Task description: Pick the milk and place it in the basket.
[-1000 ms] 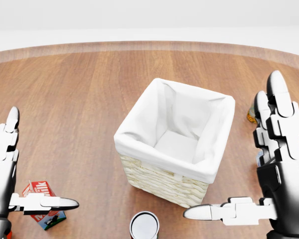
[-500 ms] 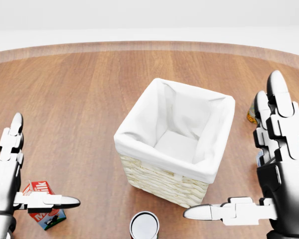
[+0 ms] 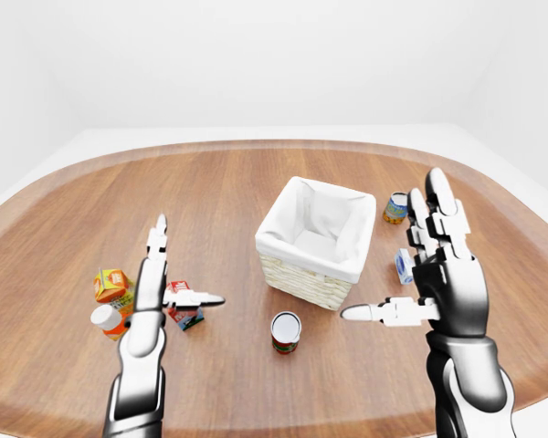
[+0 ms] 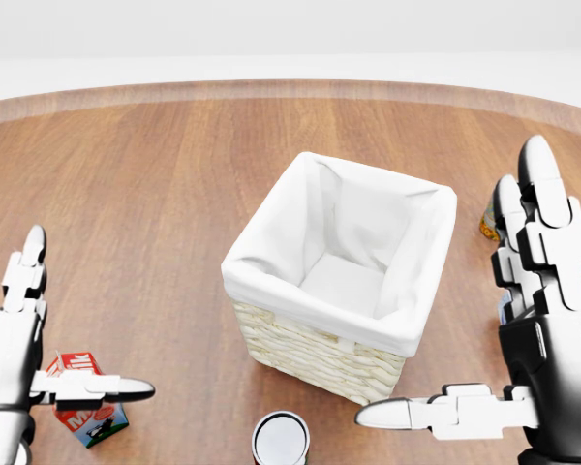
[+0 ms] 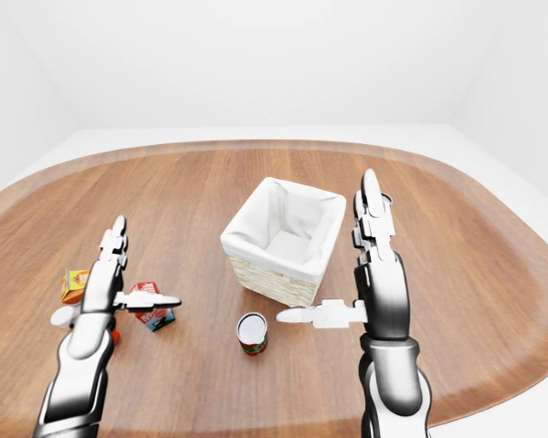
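The milk (image 4: 83, 412) is a small red, white and blue carton standing on the wooden table at the lower left of the head view. My left hand (image 4: 77, 320) hovers right over it, open, with fingers pointing up and the thumb (image 4: 107, 389) stretched across the carton's top. The basket (image 4: 310, 351) is wicker with a white cloth liner, sits in the middle, and is empty. Right of the basket, my right hand (image 4: 465, 320) is held up flat and open, thumb pointing left, holding nothing.
A red-labelled can (image 3: 286, 330) stands below the basket. An orange carton (image 3: 112, 286) and a white-capped bottle (image 3: 105, 319) sit left of the milk. Another can (image 3: 396, 207) and a blue-white packet (image 3: 404, 266) lie right of the basket. The round table's edge (image 3: 256, 144) curves across the top.
My left hand has sunk slightly in the head view, staying over the milk. The right hand, basket and camera have not moved.
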Robot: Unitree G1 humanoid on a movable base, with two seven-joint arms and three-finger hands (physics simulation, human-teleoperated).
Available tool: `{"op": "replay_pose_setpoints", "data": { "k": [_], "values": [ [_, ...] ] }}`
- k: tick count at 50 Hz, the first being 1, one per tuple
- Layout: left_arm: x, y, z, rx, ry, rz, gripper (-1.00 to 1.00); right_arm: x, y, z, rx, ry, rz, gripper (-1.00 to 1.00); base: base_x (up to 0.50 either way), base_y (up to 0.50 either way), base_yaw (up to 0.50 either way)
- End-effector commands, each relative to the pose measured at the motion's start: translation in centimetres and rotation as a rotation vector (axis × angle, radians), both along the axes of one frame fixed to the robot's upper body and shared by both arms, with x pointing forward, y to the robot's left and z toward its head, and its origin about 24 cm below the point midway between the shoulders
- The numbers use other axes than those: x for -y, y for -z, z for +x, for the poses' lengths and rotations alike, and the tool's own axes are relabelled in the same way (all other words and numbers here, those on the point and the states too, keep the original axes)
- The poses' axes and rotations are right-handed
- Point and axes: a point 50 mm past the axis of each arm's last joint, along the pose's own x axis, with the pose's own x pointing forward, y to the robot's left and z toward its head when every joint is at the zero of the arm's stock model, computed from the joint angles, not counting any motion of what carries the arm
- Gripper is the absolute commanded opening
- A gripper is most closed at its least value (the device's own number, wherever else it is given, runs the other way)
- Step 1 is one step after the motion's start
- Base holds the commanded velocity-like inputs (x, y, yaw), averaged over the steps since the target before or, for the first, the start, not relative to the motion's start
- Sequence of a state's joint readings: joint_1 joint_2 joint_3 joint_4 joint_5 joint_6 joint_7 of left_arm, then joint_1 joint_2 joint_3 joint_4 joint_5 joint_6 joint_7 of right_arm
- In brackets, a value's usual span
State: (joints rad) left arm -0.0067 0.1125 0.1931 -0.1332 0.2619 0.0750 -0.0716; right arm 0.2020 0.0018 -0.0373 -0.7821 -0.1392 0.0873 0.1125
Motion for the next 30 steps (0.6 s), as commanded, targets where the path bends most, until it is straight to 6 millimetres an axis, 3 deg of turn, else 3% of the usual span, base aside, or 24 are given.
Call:
{"op": "replay_pose_setpoints", "data": {
  "k": [1,30],
  "values": [
    [-0.1,0.5,0.3,-0.015,-0.002,-0.004,1.00,0.0,0.0,0.0,0.002,0.000,0.000,1.00,0.00,0.00,0.00],
    [-1.2,2.3,1.3,-0.046,-0.048,0.010,1.00,0.1,0.1,0.0,-0.004,0.004,0.002,1.00,0.00,0.00,0.00]
  ]
}}
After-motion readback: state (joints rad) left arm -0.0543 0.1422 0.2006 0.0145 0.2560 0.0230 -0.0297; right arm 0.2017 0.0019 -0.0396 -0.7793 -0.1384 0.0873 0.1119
